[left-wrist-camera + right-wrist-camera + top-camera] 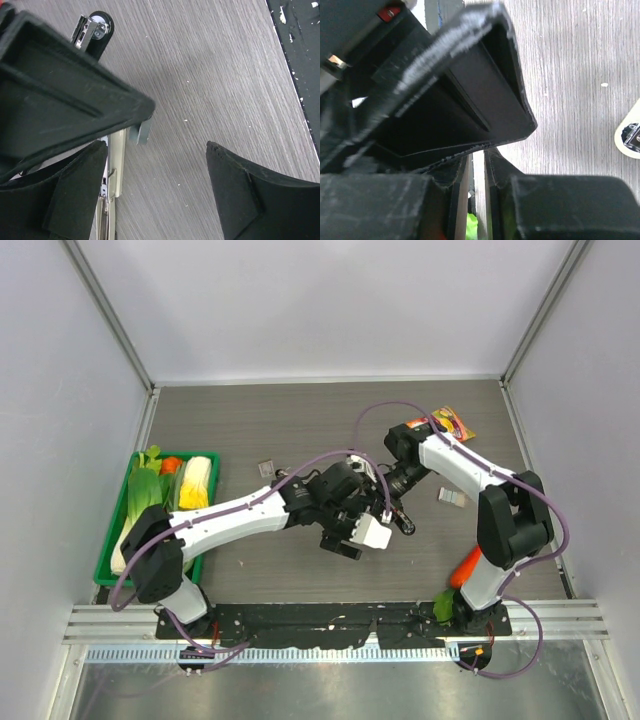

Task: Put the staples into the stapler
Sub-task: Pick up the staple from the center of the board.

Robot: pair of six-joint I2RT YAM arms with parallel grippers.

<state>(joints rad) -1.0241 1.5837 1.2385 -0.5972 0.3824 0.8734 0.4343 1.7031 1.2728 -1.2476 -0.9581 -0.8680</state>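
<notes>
above the counter [225,75], with right gripper [477,175] clamped on the stiff, hinged stapler [116,160] and left gripper [156,165] wide open, empty, steady its base [106,40], not the likely springy lid [470,100].

Left arm [235,517] & right arm [457,463]: white shells, blk joints.
Purple cables [320,454] ran along both; left gripper [156,150] was matte blk.
</notes>
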